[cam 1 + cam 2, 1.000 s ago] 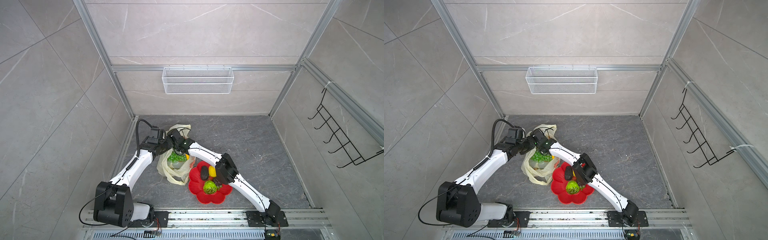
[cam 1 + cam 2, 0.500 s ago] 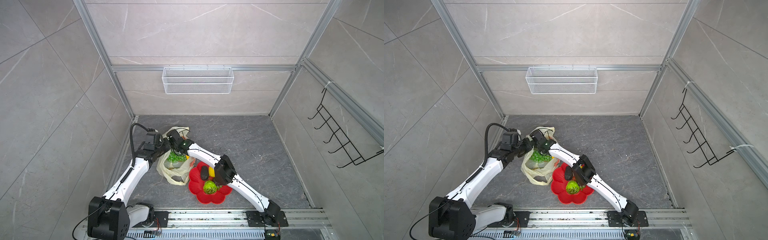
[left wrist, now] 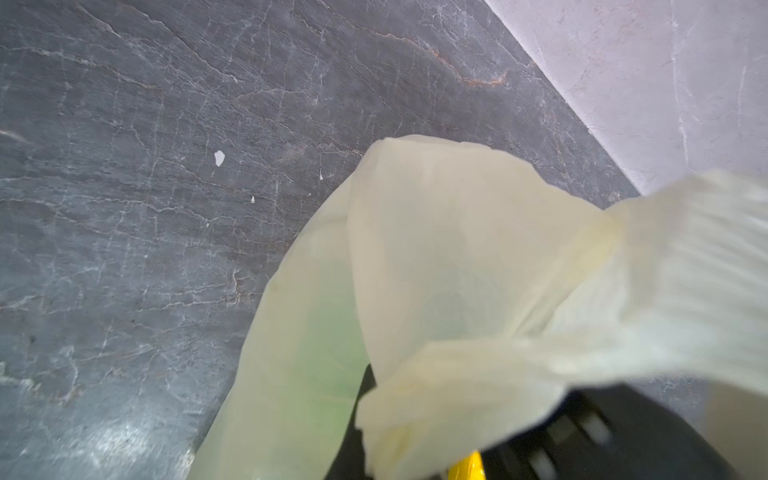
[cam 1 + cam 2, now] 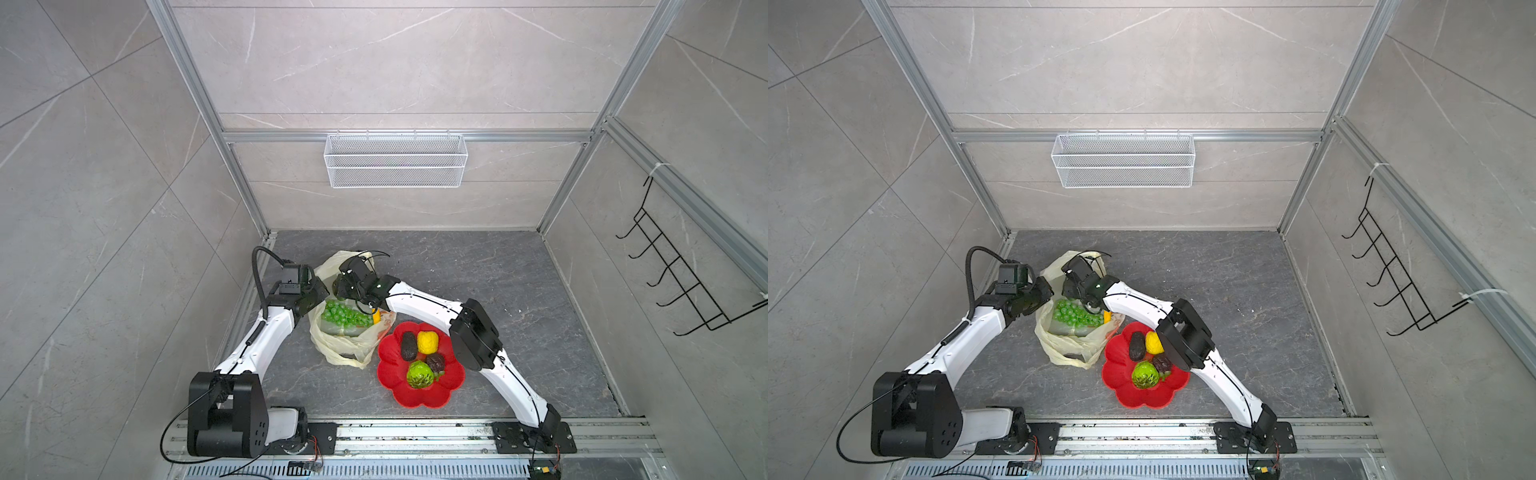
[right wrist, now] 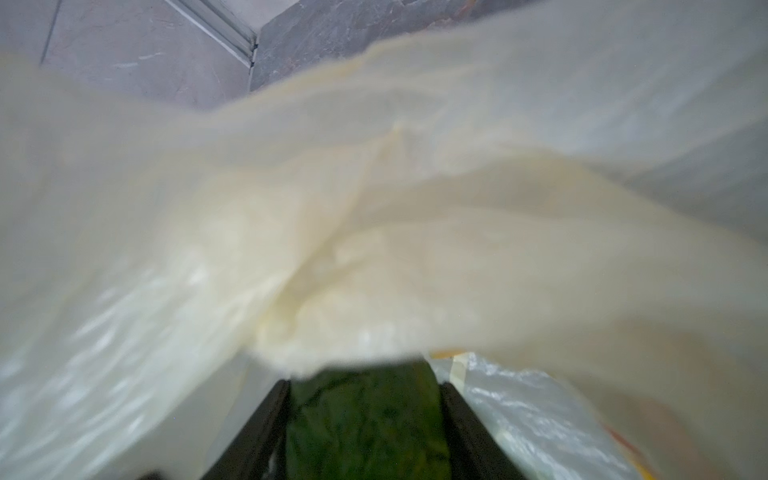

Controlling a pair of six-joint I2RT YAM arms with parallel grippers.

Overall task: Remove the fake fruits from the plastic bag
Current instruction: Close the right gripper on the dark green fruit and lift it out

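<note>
Left jaws: shut tight, with the left gripper [image 4: 320,296] pinching the bag [image 4: 345,353] at its rim, going by the thin plastic bunched up at it in the left wrist view. Right jaws: about half open, with the right gripper [image 5: 365,380] down inside the bag and a green fruit [image 5: 365,432] filling the gap from finger to finger. Most likely held. Too blurry to tell which fruit.

Best way to do this step, at a guess:
- Hold the rim up and off to the side with the left pinch, to make a wide mouth.
- Lift the right gripper slowly, straight back out through that mouth.
- Watch the loose plastic lying over the fingers. Could catch and drag the whole bag along.
- Squeeze gently but firmly. Probably shiny and slippery.
- Then carry over to the plate [image 4: 415,401], just beside the bag, and set down next to the lemon [image 4: 428,341].

Bag lying on the floor [image 4: 498,270], between the two arms. Long way running from back wall [image 4: 395,208] to rail [image 4: 415,432] in both top views. Mouth open upward, by the grippers, and a handle loop toward the rail. Grapes [image 4: 345,316] inside, near the mouth, stretched sideways across the bag. Green fruit's long way seemingly along the fingers, with its tip hidden under plastic.
</note>
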